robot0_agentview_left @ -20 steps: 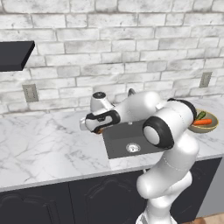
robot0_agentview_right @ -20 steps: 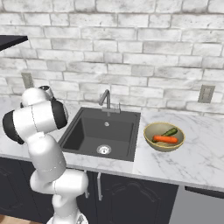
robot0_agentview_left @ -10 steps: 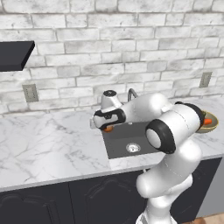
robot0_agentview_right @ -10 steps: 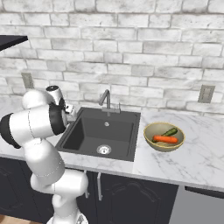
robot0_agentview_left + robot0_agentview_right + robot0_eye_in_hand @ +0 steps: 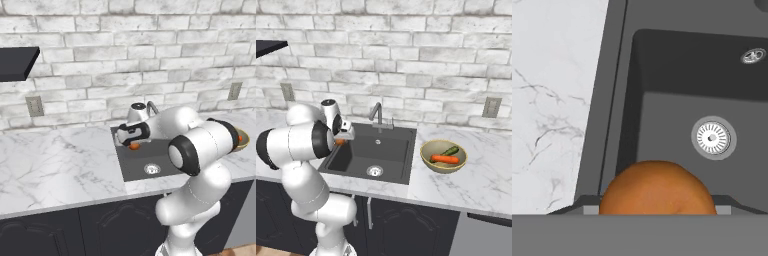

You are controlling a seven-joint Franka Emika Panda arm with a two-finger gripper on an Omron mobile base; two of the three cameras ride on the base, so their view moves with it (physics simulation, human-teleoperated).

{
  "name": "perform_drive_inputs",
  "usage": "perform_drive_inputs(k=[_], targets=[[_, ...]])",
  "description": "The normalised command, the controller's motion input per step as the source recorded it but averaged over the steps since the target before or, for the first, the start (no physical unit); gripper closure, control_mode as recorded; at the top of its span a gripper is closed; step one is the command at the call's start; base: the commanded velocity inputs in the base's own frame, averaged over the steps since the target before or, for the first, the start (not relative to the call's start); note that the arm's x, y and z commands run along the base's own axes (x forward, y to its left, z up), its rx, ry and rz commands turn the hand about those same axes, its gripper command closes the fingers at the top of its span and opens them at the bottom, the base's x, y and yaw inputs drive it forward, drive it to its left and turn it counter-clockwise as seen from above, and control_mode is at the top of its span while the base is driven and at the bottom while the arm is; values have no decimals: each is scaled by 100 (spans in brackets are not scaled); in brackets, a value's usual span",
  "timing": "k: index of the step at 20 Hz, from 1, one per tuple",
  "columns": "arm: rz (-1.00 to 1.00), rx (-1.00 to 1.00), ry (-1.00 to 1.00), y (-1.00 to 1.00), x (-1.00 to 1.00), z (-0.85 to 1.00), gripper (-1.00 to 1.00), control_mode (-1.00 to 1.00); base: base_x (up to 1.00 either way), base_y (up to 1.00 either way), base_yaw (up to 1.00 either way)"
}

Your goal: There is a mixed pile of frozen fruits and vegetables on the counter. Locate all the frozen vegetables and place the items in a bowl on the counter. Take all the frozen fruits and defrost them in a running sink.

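Observation:
My gripper [image 5: 131,143] is shut on a dull orange round fruit [image 5: 134,146], held above the left side of the black sink [image 5: 150,167]. From the right base view the gripper [image 5: 342,137] and the fruit [image 5: 339,141] hang over the sink's [image 5: 381,152] left rim. Seen from the hand, the fruit [image 5: 657,187] sits between the fingers, with the silver drain [image 5: 712,137] above and to the right. The tan bowl [image 5: 432,150] stands on the counter [image 5: 476,175] right of the sink. It holds an orange carrot [image 5: 445,159] and a green stick [image 5: 450,151].
A curved grey faucet [image 5: 377,112] rises at the back of the sink. White marble counter [image 5: 55,160] stretches to the sink's left. A wall outlet [image 5: 490,106] is set in the brick wall, and a dark shelf [image 5: 17,62] hangs at the upper left.
The arm has swung right from beside the sink to over its left side, carrying the orange fruit. The bowl and its contents have not moved.

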Motion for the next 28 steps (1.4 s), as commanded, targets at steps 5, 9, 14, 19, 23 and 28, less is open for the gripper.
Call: perform_drive_inputs(k=[5, 9, 14, 19, 23, 28], targets=[[0, -1, 0, -35, 5, -16, 100, -100, 0, 0, 0], [0, -2, 0, -25, 16, -28, 100, -100, 0, 0, 0], [0, -2, 0, -22, 18, -24, 100, -100, 0, 0, 0], [0, 0, 0, -23, 19, -21, 100, -100, 0, 0, 0], [0, 0, 0, -26, 17, -19, 100, -100, 0, 0, 0], [0, 0, 0, -21, 18, -17, 100, -100, 0, 0, 0]])
